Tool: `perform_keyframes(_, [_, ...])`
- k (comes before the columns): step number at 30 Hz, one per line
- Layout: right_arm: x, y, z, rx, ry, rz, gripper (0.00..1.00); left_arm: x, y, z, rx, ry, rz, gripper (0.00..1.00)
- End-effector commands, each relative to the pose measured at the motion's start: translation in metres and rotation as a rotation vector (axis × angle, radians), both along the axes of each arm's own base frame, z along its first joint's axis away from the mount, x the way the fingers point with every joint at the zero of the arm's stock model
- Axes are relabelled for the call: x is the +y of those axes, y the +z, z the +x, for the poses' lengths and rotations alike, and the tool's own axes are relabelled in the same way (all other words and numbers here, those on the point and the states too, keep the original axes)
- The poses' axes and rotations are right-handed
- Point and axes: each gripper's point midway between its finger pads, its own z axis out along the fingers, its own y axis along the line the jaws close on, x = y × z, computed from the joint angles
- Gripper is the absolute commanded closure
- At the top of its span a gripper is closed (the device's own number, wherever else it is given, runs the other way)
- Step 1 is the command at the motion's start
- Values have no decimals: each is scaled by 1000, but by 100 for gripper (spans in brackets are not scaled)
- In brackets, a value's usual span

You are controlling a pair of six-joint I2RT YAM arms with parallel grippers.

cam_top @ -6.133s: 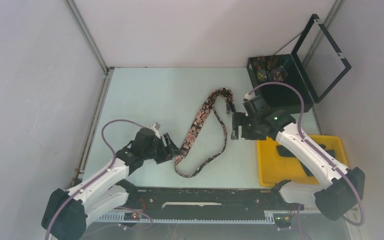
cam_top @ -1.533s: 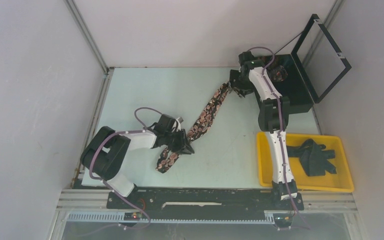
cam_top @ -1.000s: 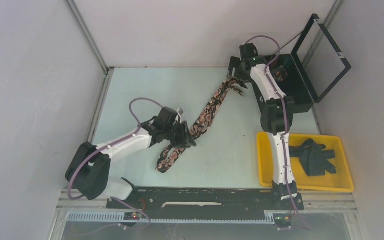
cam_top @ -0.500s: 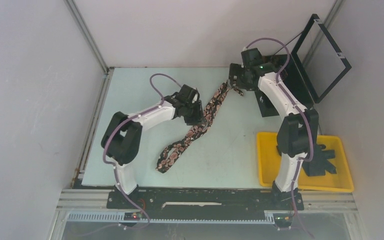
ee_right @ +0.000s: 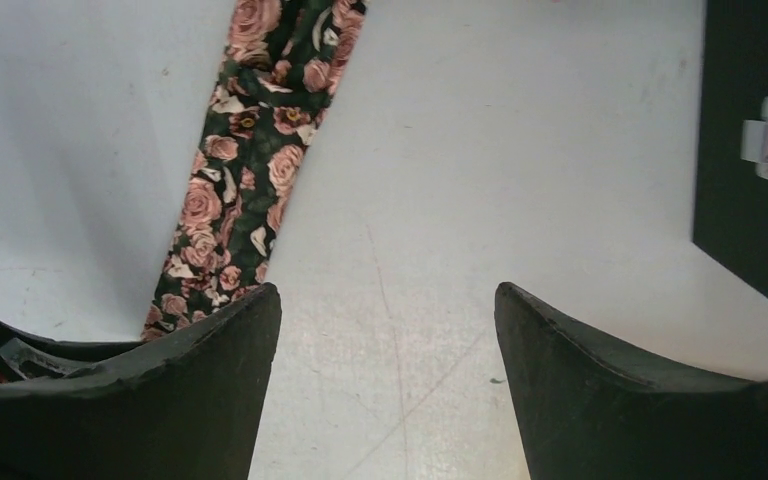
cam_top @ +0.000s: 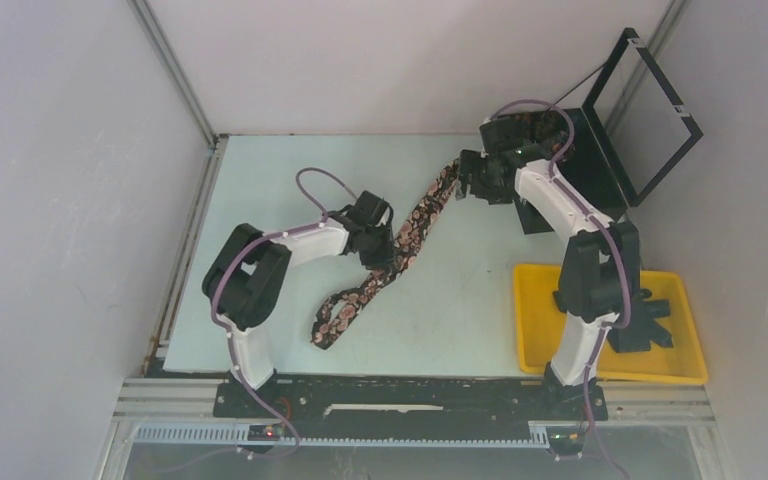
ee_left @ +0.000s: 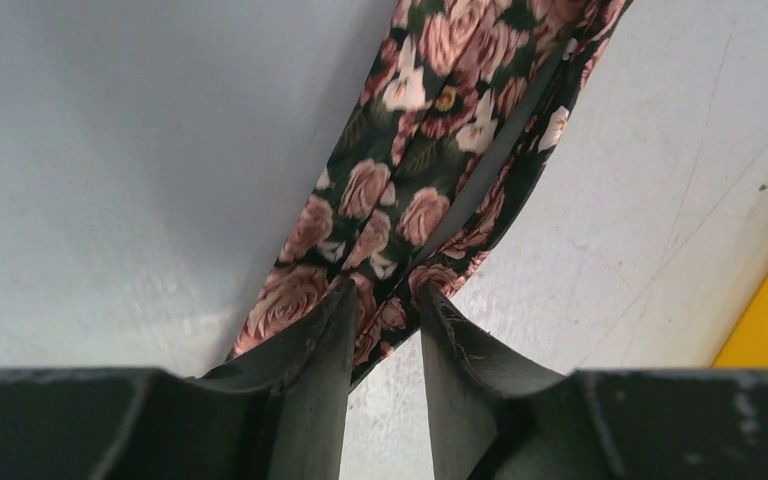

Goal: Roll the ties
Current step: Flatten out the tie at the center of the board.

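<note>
Lying diagonally, tie [cam_top: 428, 207], near-left to far-right

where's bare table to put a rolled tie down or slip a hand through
Bare table lies far left, between the floral tie and the left wall, and near centre between tie and yellow tray. Crowded far right: right gripper, black box.
</note>
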Motion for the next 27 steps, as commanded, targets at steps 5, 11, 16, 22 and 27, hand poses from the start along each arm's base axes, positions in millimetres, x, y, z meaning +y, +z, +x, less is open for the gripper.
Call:
perform_keyframes(5, [50, -27, 20, 25, 45, 43, 30, 44, -49, -78, 138, 44, 39, 64])
perform_keyframes(11, [73, -52, 44, 48, 55, 38, 33, 60, -55, -127, 190, 49, -13, 64])
perform_keyframes(16, [86, -60, 71, 36, 57, 61, 37, 68, -49, -145, 190, 50, -41, 64])
perform_keyframes(22, [88, -54, 116, -35, 22, 113, 42, 58, -30, -135, 141, 36, -86, 64])
perform_keyframes(27, [80, -69, 147, -53, -34, 171, 47, 48, -9, -123, 106, 19, -114, 62])
